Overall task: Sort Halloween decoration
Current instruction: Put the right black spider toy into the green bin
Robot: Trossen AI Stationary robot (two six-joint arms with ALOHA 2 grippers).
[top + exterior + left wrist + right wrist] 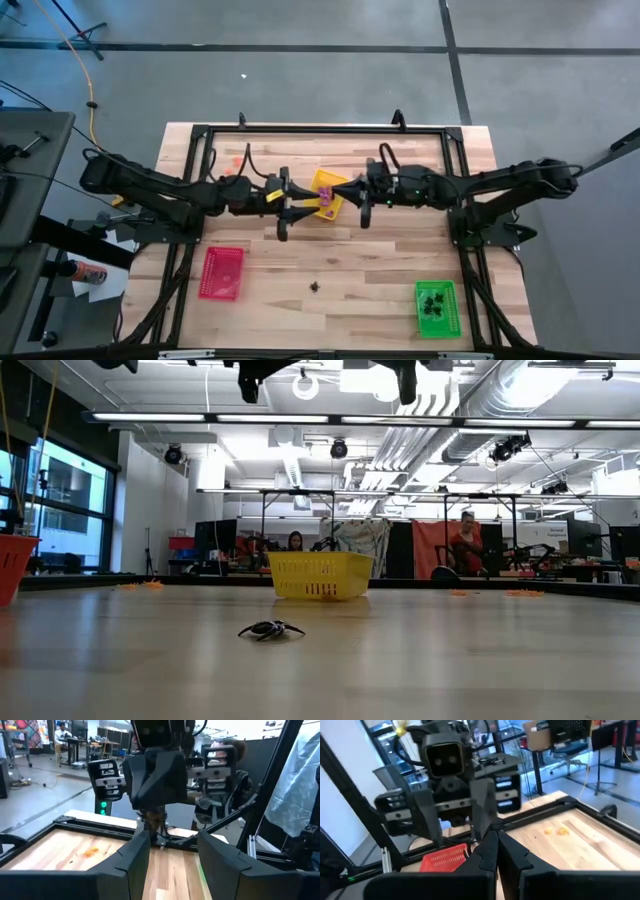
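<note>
Wooden surface (350, 250) carries a yellow tray (326, 194); above it the left end effector (296, 207) is spread apart, facing the right end effector (347, 193), fingers together.

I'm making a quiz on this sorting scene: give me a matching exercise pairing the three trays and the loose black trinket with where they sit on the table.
Things:
1. yellow tray
2. red tray
3. green tray
4. black trinket

Places (high view):
A. near edge, on the right arm's side, holding dark trinkets
B. bare wood between the red and green trays
C. table's middle, between the two grippers
D. near the left arm's base, on its side of the table

Pairs: 1-C, 2-D, 3-A, 4-B
</note>
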